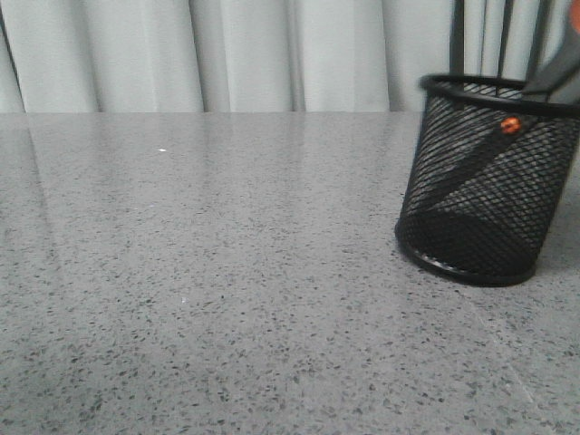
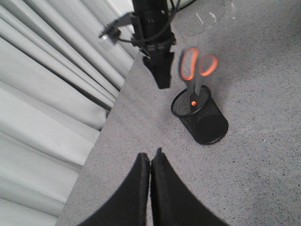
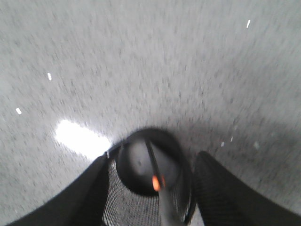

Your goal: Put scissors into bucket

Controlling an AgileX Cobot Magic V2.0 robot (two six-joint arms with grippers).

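On the grey bench (image 1: pixel 227 272): bucket (image 1: pixel 489 181) upright, scissors (image 2: pixel 196 80) blades-down inside, loops leaning over the rim, delivered; right pincer (image 3: pixel 150 186) spread wide, empty, straddling the rim above; left pincer (image 2: pixel 150 162) pressed closed, empty, well apart

A grey speckled stone-look worktop (image 1: pixel 227 299) fills the scene, its surface faintly glossy. Pale grey-white curtains (image 1: pixel 245 50) hang in long vertical folds right behind its far edge. A bright patch of reflected light (image 3: pixel 77 138) glares on the worktop, with a few tiny white flecks scattered around it.
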